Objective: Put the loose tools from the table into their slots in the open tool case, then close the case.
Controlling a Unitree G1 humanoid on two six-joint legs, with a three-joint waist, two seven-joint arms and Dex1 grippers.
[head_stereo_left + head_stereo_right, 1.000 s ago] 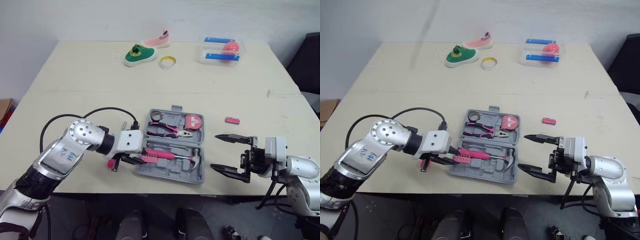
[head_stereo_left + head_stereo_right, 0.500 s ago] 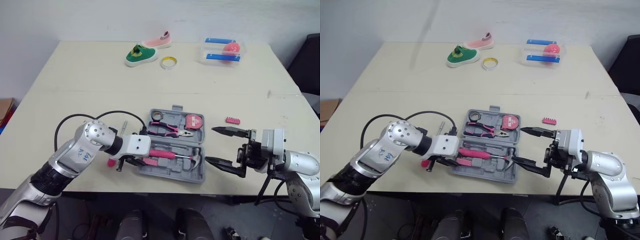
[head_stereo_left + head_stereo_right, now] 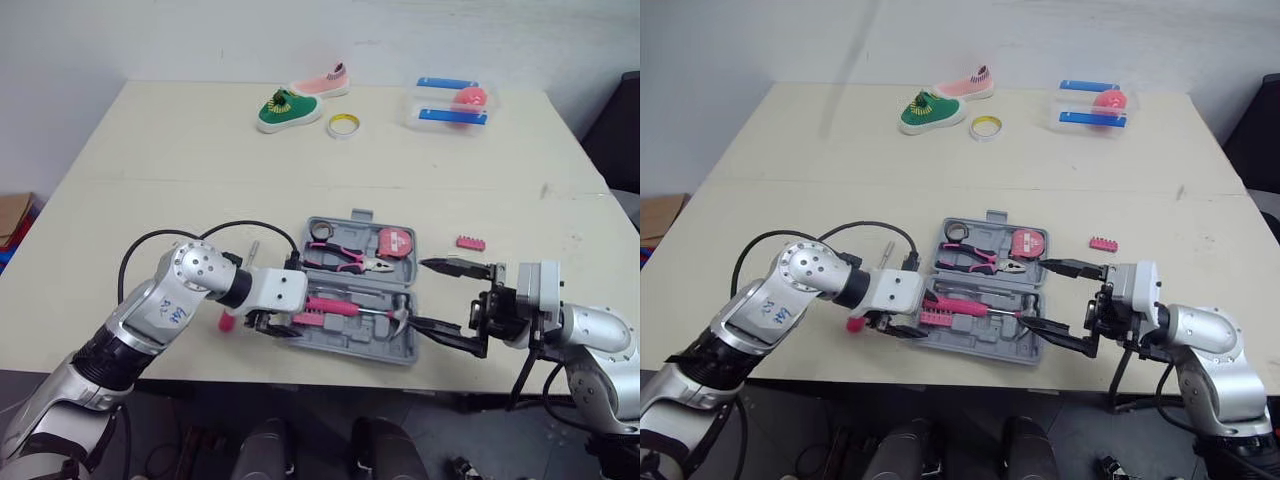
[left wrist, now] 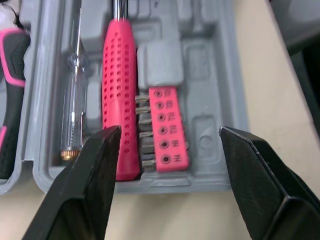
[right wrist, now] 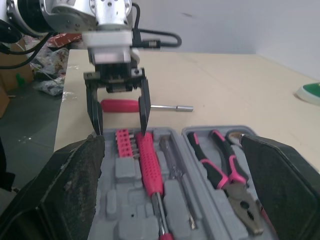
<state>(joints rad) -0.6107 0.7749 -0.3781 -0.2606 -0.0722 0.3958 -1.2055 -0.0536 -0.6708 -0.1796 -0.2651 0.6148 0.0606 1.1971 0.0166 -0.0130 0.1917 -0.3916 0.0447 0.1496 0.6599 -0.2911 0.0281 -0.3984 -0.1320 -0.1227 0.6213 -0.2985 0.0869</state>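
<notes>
The grey tool case [image 3: 385, 345] lies open near the table's front edge. It holds pliers [image 3: 345, 262], a tape measure [image 3: 396, 241], a pink-handled hammer [image 3: 345, 307] and a pink bit holder [image 4: 167, 127]. My left gripper [image 3: 280, 328] is open at the case's front left corner, its fingers straddling the bit holder and the hammer handle. My right gripper [image 3: 420, 293] is open at the case's right edge, holding nothing. A loose pink bit strip [image 3: 470, 243] lies right of the case. A pink-handled driver [image 5: 125, 105] lies left of it, partly hidden by my left arm.
At the table's far side are a green shoe [image 3: 288, 109], a pink shoe [image 3: 322, 81], a yellow tape ring [image 3: 344, 125] and a clear box [image 3: 452, 103] with blue strips and a pink ball. The case sits close to the front table edge.
My left gripper has moved right, onto the case's front left corner. My right gripper has moved left up to the case's right edge. The camera has shifted slightly.
</notes>
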